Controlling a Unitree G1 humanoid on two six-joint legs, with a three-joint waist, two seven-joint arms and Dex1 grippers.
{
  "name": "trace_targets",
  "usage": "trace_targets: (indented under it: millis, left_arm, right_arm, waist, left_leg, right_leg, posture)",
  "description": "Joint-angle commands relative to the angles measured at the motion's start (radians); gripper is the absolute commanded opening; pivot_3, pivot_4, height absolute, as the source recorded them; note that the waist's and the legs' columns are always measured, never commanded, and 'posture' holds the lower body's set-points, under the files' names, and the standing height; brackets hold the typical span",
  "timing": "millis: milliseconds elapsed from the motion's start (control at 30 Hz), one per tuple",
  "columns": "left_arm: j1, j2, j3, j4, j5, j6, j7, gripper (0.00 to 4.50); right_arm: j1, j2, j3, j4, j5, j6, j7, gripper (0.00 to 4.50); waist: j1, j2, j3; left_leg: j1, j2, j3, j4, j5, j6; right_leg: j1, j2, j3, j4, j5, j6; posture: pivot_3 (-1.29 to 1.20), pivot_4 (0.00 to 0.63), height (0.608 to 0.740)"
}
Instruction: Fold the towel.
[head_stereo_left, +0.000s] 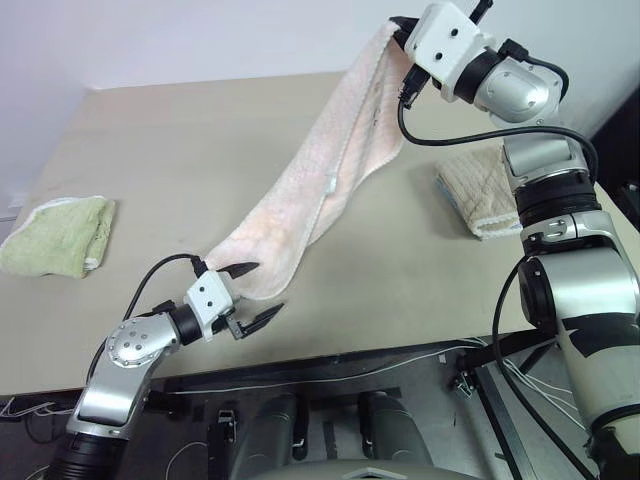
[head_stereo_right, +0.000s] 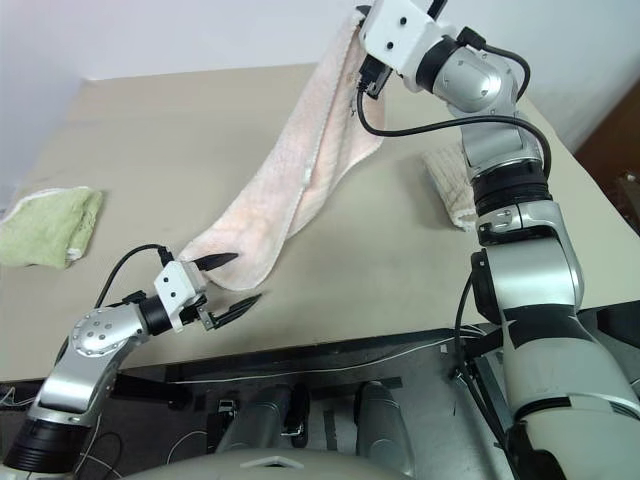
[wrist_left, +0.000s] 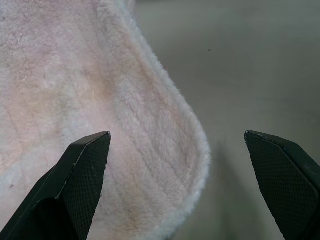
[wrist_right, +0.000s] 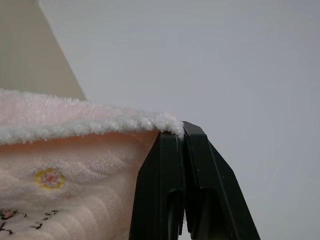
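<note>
Evidently you had the right gripper (head_stereo_left: 400, 38) pinching the towel (head_stereo_left: 320, 175) high, its low end on the table (head_stereo_left: 200, 150); left gripper (head_stereo_left: 256, 293) spread just beside that corner, grasp likely next.

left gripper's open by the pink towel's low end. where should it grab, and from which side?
Probably the rounded bottom corner of the pink towel, where it rests on the table. The right gripper already pinches the top edge, so the cloth hangs taut down to that corner. The left gripper is open, one finger over the cloth; come in from the near table edge and close across the hem.
</note>
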Motion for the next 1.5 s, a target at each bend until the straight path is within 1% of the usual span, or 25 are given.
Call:
trace_targets:
  millis: [33,267,533,633,667,700,767,867,1000,1033,1100,1233,1300,1367,1433,1500]
  left_arm:
    - [-0.027,-0.011,0.002,0.028,0.021,-0.01,0.029,4.5]
    - [-0.089,-0.019,-0.048,0.068,0.049,-0.013,0.018,4.5]
    - [-0.15,-0.034,-0.104,0.083,0.092,0.031,0.032,4.5]
    - [-0.154,-0.022,-0.109,0.077,0.095,0.06,0.024,3.93]
    - [-0.153,-0.02,-0.107,0.071,0.087,0.073,0.021,3.62]
    - [-0.156,-0.02,-0.103,0.066,0.084,0.086,0.024,3.23]
    - [-0.161,-0.014,-0.102,0.061,0.082,0.106,0.021,2.66]
    - [-0.17,-0.012,-0.095,0.05,0.064,0.131,0.011,1.54]
    - [-0.178,-0.008,-0.073,0.04,0.036,0.163,0.003,0.16]
    - [-0.182,-0.009,-0.062,0.036,0.02,0.163,-0.001,0.03]
    - [-0.185,-0.012,-0.044,0.024,-0.011,0.17,-0.008,0.03]
    - [-0.204,-0.033,0.063,-0.043,-0.18,0.226,-0.024,0.03]
    - [-0.256,-0.053,0.134,-0.043,-0.262,0.262,0.01,0.03]
    - [-0.331,-0.051,0.211,-0.03,-0.356,0.304,0.022,0.03]
    - [-0.453,-0.025,0.283,0.055,-0.407,0.335,0.039,0.03]
    - [-0.538,-0.011,0.323,0.131,-0.434,0.354,0.051,0.03]
  right_arm:
    - [-0.027,-0.011,-0.022,0.001,0.004,-0.009,-0.027,0.04]
    - [-0.017,-0.009,-0.022,-0.006,0.007,0.003,-0.036,0.04]
    - [-0.008,-0.009,-0.022,-0.021,0.008,0.015,-0.041,0.04]
    - [0.002,-0.013,-0.022,-0.031,0.007,0.018,-0.041,0.0]
    - [0.005,-0.014,-0.022,-0.034,0.007,0.019,-0.041,0.0]
    - [0.007,-0.015,-0.023,-0.038,0.008,0.021,-0.041,0.0]
    - [0.01,-0.015,-0.026,-0.044,0.011,0.026,-0.041,0.0]
    - [0.017,-0.018,-0.026,-0.051,0.009,0.03,-0.042,0.0]
    - [0.025,-0.017,-0.026,-0.06,0.011,0.035,-0.041,0.0]
    - [0.027,-0.017,-0.026,-0.061,0.012,0.036,-0.04,0.0]
    - [0.03,-0.019,-0.025,-0.064,0.01,0.037,-0.04,0.0]
    - [0.039,-0.024,-0.024,-0.062,0.009,0.034,-0.035,0.0]
    - [0.036,-0.03,-0.025,-0.046,0.006,0.034,-0.04,0.0]
    - [0.034,-0.036,-0.025,-0.029,0.002,0.031,-0.047,0.0]
    - [0.029,-0.042,-0.025,-0.006,-0.004,0.031,-0.058,0.0]
    - [0.023,-0.045,-0.024,0.014,-0.005,0.03,-0.066,0.0]
  waist:
    - [0.0,0.0,0.0]
    - [0.001,0.0,0.0]
    - [0.0,0.0,0.0]
    - [0.0,0.0,0.0]
    - [0.0,0.0,0.0]
    - [0.0,0.0,0.0]
    - [0.0,0.0,0.0]
    - [-0.001,0.0,0.0]
    - [0.0,0.0,0.0]
    - [0.0,0.0,0.0]
    - [0.0,0.0,0.0]
    - [0.001,0.0,0.0]
    - [0.003,0.0,0.0]
    - [0.004,0.0,0.001]
    - [0.004,0.0,0.001]
    - [0.003,-0.001,0.001]
  left_leg:
    - [0.0,0.0,0.0,0.0,0.0,0.0]
    - [0.0,0.0,0.0,0.0,0.0,0.0]
    - [0.0,0.0,0.0,0.0,0.0,0.0]
    - [0.0,0.0,0.0,0.0,0.0,0.0]
    - [0.0,0.0,0.0,0.0,0.0,0.0]
    - [0.0,0.0,0.0,0.0,0.0,0.0]
    - [0.0,0.0,0.0,0.0,0.0,0.0]
    - [0.0,0.0,0.0,0.0,0.0,0.0]
    - [0.0,0.0,0.0,0.0,0.0,0.0]
    - [0.0,0.0,0.0,0.0,0.0,0.0]
    - [0.0,0.0,0.0,0.0,0.0,0.0]
    - [0.0,0.0,0.0,0.0,0.0,0.0]
    - [0.0,0.0,0.0,0.001,0.0,0.0]
    - [0.0,0.0,-0.001,0.001,0.0,0.0]
    - [0.0,0.0,-0.001,0.003,0.0,0.0]
    - [0.0,0.0,-0.001,0.004,0.001,0.0]
  right_leg:
    - [0.0,0.0,0.0,0.0,0.0,0.0]
    - [0.0,0.0,0.0,0.0,0.0,0.0]
    - [0.0,0.0,0.0,0.0,0.0,0.0]
    - [0.0,0.0,0.0,0.0,0.0,0.001]
    - [0.0,0.0,0.0,0.0,0.0,0.0]
    - [0.0,0.0,0.0,0.0,0.0,0.0]
    - [0.0,0.0,0.0,0.001,0.0,0.0]
    - [0.0,0.0,0.0,0.001,0.0,0.0]
    - [0.0,0.0,0.0,0.001,0.0,0.0]
    - [0.0,0.0,0.0,0.001,0.0,0.0]
    - [0.0,0.0,0.0,0.001,0.0,0.0]
    - [0.0,0.0,0.0,0.001,0.0,0.0]
    - [0.0,0.0,0.0,0.001,0.0,0.0]
    - [0.001,0.0,0.0,0.001,0.0,0.0]
    - [0.002,0.001,-0.001,0.001,0.0,0.001]
    - [0.002,0.001,-0.002,0.001,0.001,0.002]
  posture:
    - [0.0,0.15,0.74]
    - [0.0,0.15,0.74]
    - [0.0,0.15,0.74]
    - [0.0,0.15,0.74]
    - [0.0,0.15,0.74]
    - [0.0,0.15,0.74]
    - [0.0,0.15,0.74]
    - [0.0,0.15,0.74]
    - [0.0,0.15,0.74]
    - [0.0,0.15,0.74]
    - [0.0,0.15,0.74]
    - [0.0,0.15,0.74]
    - [0.0,0.15,0.74]
    - [0.0,0.15,0.74]
    - [0.0,0.15,0.74]
    - [0.0,0.15,0.74]
